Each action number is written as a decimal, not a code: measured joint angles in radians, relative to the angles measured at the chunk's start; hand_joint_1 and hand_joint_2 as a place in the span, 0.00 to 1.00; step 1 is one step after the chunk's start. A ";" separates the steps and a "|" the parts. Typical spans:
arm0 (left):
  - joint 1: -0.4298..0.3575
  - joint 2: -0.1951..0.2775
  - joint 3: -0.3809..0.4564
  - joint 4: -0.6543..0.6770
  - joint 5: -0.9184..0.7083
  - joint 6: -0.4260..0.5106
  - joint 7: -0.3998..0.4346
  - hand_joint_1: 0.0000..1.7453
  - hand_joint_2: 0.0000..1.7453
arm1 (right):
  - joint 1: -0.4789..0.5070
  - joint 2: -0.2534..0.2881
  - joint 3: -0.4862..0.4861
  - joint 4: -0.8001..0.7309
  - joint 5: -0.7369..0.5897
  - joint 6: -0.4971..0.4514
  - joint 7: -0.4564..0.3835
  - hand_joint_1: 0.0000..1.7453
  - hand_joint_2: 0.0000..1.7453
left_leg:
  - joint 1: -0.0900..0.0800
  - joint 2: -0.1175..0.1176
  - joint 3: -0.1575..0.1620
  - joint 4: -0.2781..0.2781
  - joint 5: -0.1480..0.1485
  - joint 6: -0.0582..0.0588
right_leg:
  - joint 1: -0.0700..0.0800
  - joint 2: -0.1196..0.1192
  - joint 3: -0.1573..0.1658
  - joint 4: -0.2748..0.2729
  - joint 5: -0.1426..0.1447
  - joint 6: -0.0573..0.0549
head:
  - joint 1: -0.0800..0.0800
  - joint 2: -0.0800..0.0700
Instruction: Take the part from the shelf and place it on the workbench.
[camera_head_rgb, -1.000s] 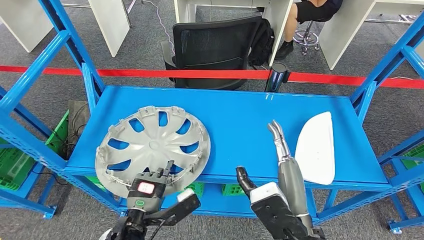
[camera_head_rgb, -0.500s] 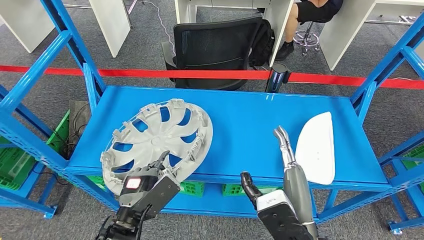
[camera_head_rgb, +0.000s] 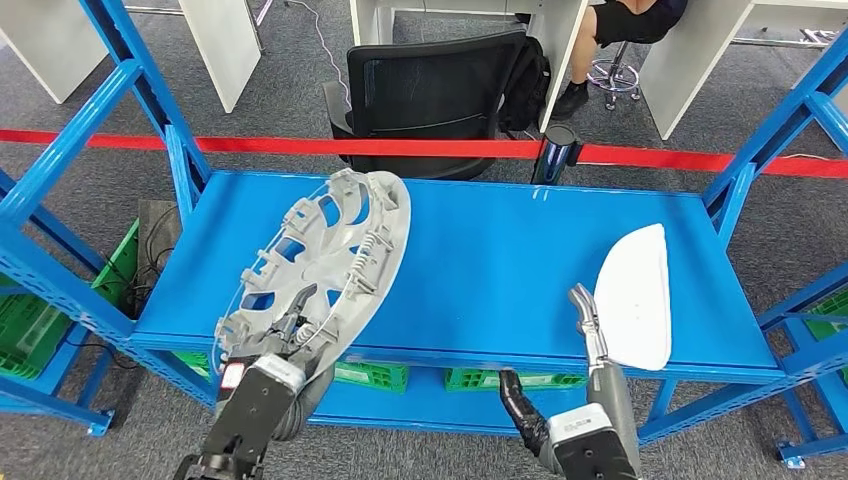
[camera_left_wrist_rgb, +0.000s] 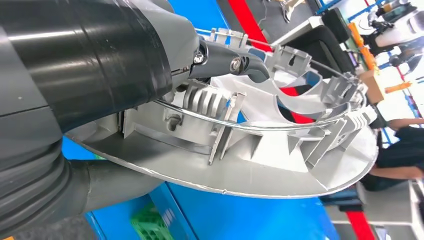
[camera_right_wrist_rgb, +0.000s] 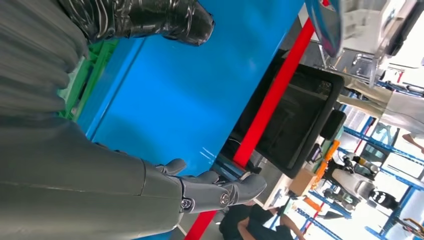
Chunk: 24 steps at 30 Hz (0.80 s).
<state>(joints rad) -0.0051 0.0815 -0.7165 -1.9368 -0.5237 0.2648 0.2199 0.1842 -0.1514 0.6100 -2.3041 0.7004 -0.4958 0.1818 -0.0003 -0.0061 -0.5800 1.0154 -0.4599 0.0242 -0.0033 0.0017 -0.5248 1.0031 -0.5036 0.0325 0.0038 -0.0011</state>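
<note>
- Shelf (camera_head_rgb: 500, 250): blue; a white panel (camera_head_rgb: 632, 295) lies flat at its right end, untouched.
- Hubcap (camera_head_rgb: 325, 265): the part I am taking. It is tilted steeply on edge over the shelf's left side, lower rim at the front edge. I judge it lifted clear of the shelf.
- Left hand (camera_head_rgb: 285, 345): fingers clamped on the hubcap's lower rim.
- Right hand (camera_head_rgb: 585, 320): fingers extended, holding nothing, just beside the panel.
- Remaining: withdraw the hubcap, carry it, and set it on the workbench.
</note>
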 joint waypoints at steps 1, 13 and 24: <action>0.007 0.001 -0.002 -0.011 0.002 0.011 -0.011 1.00 1.00 | 0.002 -0.002 0.000 0.000 0.000 0.001 0.001 0.00 1.00 | 0.000 0.000 0.000 0.000 0.000 0.000 | 0.000 0.000 0.000 0.000 0.000 0.000 | 0.000 0.000; 0.079 0.031 -0.035 -0.158 0.032 0.135 -0.064 1.00 1.00 | 0.003 -0.028 0.016 0.010 -0.013 -0.022 0.025 0.00 1.00 | 0.000 0.001 0.000 0.000 0.000 0.000 | 0.000 0.000 -0.002 0.000 0.000 0.000 | -0.001 0.000; 0.097 0.057 -0.056 -0.198 0.045 0.172 -0.097 1.00 1.00 | 0.000 -0.042 0.035 0.019 -0.037 -0.031 0.011 0.00 1.00 | 0.000 0.001 -0.001 0.000 0.000 0.000 | 0.000 0.000 -0.003 0.000 0.000 0.000 | 0.000 0.000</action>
<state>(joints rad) 0.0920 0.1385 -0.7725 -2.1348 -0.4789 0.4370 0.1231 0.1841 -0.1931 0.6450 -2.2854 0.6636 -0.5270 0.1923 -0.0003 -0.0055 -0.5806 1.0151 -0.4598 0.0242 -0.0032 0.0018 -0.5283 1.0031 -0.5036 0.0325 0.0038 -0.0011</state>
